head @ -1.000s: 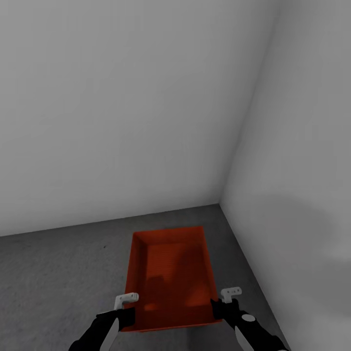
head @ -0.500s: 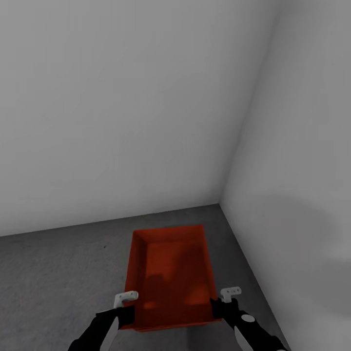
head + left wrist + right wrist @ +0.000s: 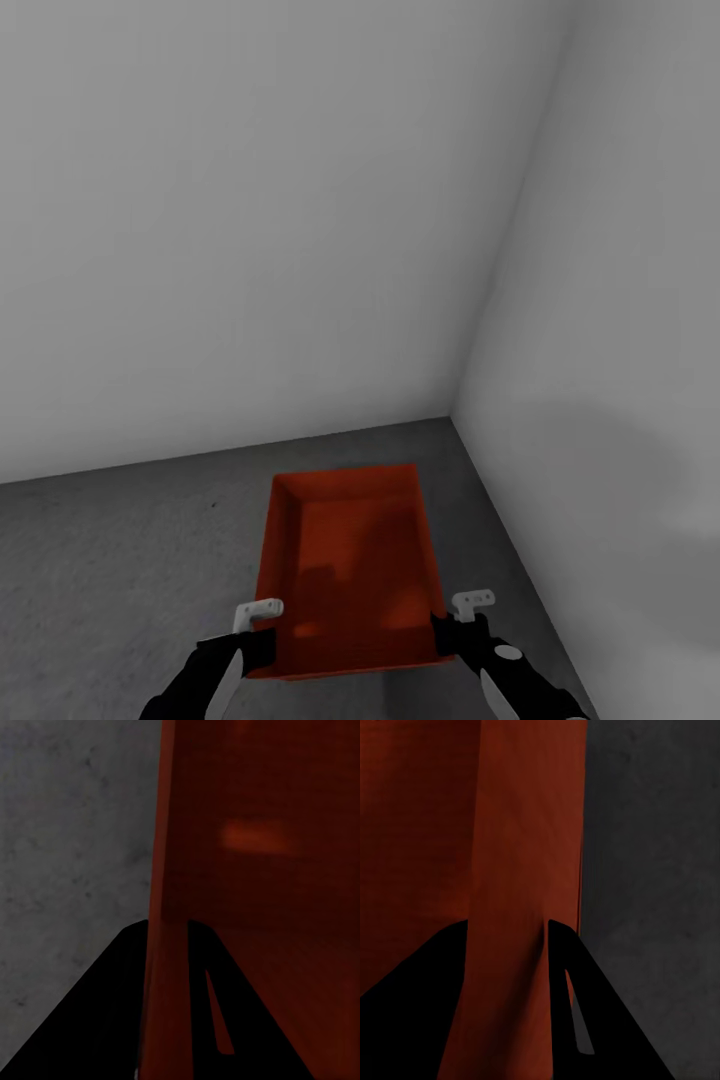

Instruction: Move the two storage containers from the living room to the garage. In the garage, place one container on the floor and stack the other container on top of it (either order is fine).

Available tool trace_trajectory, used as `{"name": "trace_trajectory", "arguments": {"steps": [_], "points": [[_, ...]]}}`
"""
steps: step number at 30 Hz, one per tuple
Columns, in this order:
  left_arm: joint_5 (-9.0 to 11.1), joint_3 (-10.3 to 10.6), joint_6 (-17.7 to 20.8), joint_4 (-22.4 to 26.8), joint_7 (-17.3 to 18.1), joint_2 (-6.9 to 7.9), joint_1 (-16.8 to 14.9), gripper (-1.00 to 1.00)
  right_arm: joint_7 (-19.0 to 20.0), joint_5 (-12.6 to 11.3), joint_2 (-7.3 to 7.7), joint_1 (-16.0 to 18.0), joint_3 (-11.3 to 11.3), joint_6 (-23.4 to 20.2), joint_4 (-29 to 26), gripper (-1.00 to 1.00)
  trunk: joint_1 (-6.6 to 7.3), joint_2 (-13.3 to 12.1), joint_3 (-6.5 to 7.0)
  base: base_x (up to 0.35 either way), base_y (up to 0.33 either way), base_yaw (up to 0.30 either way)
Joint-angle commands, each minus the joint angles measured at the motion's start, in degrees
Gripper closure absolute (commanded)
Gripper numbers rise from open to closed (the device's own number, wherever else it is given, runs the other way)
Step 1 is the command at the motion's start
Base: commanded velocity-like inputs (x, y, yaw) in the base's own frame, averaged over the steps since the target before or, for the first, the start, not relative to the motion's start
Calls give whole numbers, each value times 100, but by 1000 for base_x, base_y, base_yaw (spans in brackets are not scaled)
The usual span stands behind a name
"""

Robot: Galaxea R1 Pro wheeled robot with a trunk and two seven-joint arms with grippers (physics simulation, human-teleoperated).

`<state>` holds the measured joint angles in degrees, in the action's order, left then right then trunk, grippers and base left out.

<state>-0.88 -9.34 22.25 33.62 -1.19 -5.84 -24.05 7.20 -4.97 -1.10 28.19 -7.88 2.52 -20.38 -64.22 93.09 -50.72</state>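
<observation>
From the head view, the red container (image 3: 350, 570) hangs between both grippers, above the grey floor (image 3: 120, 540) in the corner of the white walls (image 3: 250, 220). I judge this is the setting-down step; next it needs a slow, level lowering.

In the left wrist view, the left gripper (image 3: 166, 1005) is closed on the container's side wall.

In the right wrist view, the right gripper (image 3: 506, 1001) pinches the opposite wall the same way.

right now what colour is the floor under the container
Dark grey, speckled like rough concrete. The floor shows best in the left wrist view, beside the orange-red container.
</observation>
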Motion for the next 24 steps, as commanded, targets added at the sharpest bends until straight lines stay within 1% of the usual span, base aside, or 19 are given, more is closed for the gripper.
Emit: {"name": "trace_trajectory", "arguments": {"steps": [1, 8, 9, 14, 19, 24], "points": [[26, 4, -4, 24, -30, -42, -3, 100, 18, -40, -31, 2, -65, 20, 35, 100, 1, 2, -4, 0, 0, 0], [29, 3, 0, 26, -35, -41, -3, 100, 18, -39, -32, 2, -63, 20, 34, 100, 1, 2, -4, 0, 0, 0], [387, 292, -177, 27, -36, -84, -3, 100, 18, -39, -170, 2, -179, 20, 34, 100, 1, 2, -4, 0, 0, 0], [387, 293, -177, 24, -38, -84, -3, 100, 18, -39, -171, 2, -179, 20, 34, 100, 1, 2, -4, 0, 0, 0], [387, 292, -177, 22, -38, -88, -3, 100, 18, -36, -171, 2, -179, 20, 34, 100, -109, 203, -94, 0, 0, 0], [387, 291, -178, 24, -39, -84, -3, 100, 18, -38, -171, 2, -179, 20, 34, 100, -109, 203, -94, 0, 0, 0]]}}
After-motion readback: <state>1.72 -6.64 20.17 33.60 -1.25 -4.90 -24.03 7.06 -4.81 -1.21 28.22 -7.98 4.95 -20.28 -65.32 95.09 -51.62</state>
